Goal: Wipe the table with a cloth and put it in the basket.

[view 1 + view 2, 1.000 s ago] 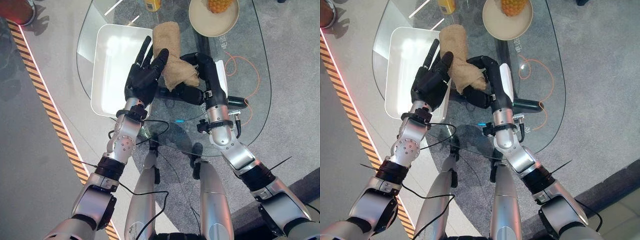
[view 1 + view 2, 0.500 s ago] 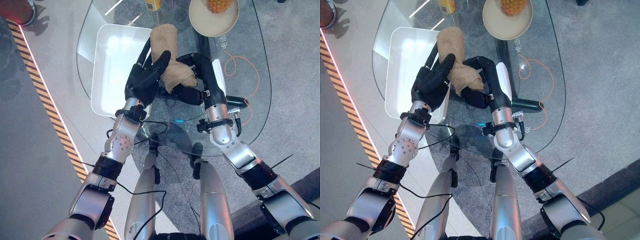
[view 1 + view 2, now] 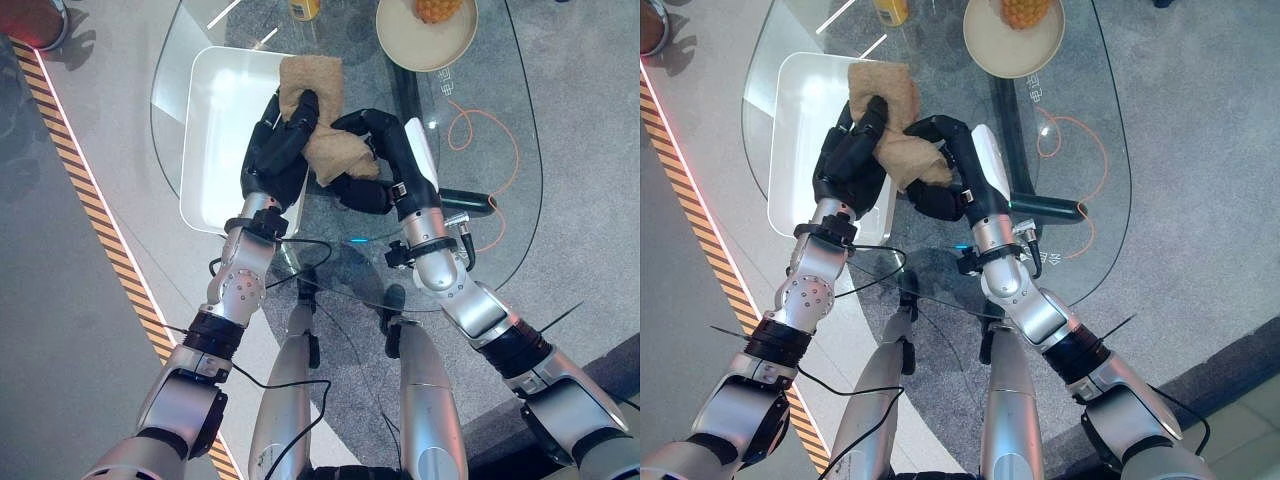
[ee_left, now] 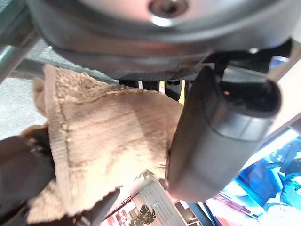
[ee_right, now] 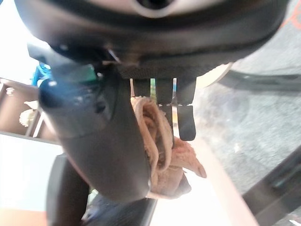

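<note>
Both hands have carried the cloth (image 3: 318, 120) toward the white basket (image 3: 215, 150) since a second ago. Left hand (image 3: 278, 150) now curls its fingers over the cloth's far end; right hand (image 3: 365, 160) grips the near, bunched end. Cloth hangs between them over the basket's rim and the glass surface (image 3: 500, 150). Putting-away step seems begun; next, the cloth must go fully over the basket before release.

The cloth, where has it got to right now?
The cloth is held up between both hands, the left hand and right hand each curled on it, at the right edge of the white basket on the glass table.
</note>
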### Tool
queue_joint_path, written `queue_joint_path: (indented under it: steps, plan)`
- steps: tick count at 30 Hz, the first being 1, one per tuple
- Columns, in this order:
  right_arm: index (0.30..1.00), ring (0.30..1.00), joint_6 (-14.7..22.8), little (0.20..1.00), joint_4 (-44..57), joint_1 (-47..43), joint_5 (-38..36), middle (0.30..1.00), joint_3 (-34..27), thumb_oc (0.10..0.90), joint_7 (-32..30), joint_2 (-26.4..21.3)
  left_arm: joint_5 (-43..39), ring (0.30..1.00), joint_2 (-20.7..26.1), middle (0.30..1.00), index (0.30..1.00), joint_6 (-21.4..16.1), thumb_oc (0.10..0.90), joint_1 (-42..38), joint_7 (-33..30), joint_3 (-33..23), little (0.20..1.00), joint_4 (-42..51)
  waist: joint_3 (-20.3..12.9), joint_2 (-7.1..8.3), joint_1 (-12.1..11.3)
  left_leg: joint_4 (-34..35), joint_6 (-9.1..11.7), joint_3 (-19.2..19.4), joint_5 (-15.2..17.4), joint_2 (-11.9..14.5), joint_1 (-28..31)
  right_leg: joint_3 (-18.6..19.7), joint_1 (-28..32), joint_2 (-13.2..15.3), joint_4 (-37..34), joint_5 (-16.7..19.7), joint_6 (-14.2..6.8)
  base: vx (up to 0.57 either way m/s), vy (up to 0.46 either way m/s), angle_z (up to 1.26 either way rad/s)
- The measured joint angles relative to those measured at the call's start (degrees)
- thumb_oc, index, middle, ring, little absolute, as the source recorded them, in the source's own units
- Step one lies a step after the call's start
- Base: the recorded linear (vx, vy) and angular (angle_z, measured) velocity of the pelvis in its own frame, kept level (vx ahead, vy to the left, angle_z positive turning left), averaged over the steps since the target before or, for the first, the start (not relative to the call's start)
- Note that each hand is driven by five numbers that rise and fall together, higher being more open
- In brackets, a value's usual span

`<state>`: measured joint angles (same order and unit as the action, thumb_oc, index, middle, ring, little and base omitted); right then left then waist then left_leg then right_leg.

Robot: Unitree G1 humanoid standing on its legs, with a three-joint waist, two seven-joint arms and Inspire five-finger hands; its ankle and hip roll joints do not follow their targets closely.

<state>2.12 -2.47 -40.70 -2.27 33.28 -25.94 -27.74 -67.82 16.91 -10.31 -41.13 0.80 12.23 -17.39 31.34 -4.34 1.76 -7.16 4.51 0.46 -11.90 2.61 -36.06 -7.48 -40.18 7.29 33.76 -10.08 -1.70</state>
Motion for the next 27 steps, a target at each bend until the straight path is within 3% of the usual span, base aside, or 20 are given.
queue_joint_path:
  steps: [7,8,10,11,12,27]
  plan:
    - [0.300,0.300,-0.02,0.200,0.01,-0.11,0.00,0.300,-0.02,0.100,0.04,0.00,0.00,0.300,-0.02,0.300,0.300,-0.12,0.100,-0.07,0.00,0.06,0.200,0.00,0.00,0.00,-0.04,0.00,-0.03,0.00,-0.03,-0.01,0.00,-0.01,0.01,0.02,0.02,0.00,0.00,0.00,0.000,0.00]
    - [0.342,0.342,-0.02,0.249,0.01,-0.11,0.00,0.342,-0.02,0.149,0.04,0.01,0.00,0.300,-0.02,0.300,0.300,-0.12,0.100,-0.07,0.00,0.06,0.200,0.00,0.00,0.00,0.00,0.00,-0.03,0.00,-0.03,-0.01,0.00,-0.01,0.01,0.02,0.02,0.00,0.00,0.00,0.000,0.00]
    - [0.531,0.531,-0.02,0.469,0.01,-0.11,0.00,0.531,-0.02,0.369,0.04,0.08,0.00,0.300,-0.03,0.300,0.300,-0.12,0.100,-0.07,0.00,0.08,0.200,0.00,0.00,0.00,0.07,0.00,-0.03,0.00,-0.03,-0.01,0.00,-0.01,0.00,0.02,0.02,0.00,0.00,0.00,0.000,0.00]
    - [0.566,0.566,-0.02,0.510,0.01,-0.11,0.01,0.566,-0.02,0.410,0.04,0.09,0.01,0.300,-0.05,0.300,0.300,-0.12,0.100,-0.07,0.00,0.10,0.200,0.00,0.00,0.00,0.08,0.00,-0.03,0.00,-0.03,-0.01,0.00,-0.01,0.00,0.02,0.02,0.00,0.00,0.00,0.000,0.00]
    - [0.900,0.900,-0.02,0.900,0.01,-0.11,0.01,0.900,-0.02,0.800,0.04,0.09,0.03,0.300,-0.07,0.300,0.300,-0.16,0.100,-0.07,0.00,0.10,0.200,0.00,0.00,0.00,0.08,0.00,-0.03,0.00,-0.03,-0.01,0.00,-0.01,0.00,0.01,0.02,0.00,0.00,0.00,0.000,0.00]
    - [0.900,0.900,-0.02,0.900,0.02,-1.38,0.02,0.900,-0.02,0.800,0.53,0.63,1.25,0.300,-0.99,0.300,0.300,-5.23,0.100,-0.09,-2.55,0.20,0.200,0.01,0.00,0.00,0.00,-0.01,-0.03,-0.01,-0.04,-0.01,0.00,-0.02,-0.01,0.01,0.05,0.00,0.00,0.00,0.000,0.00]
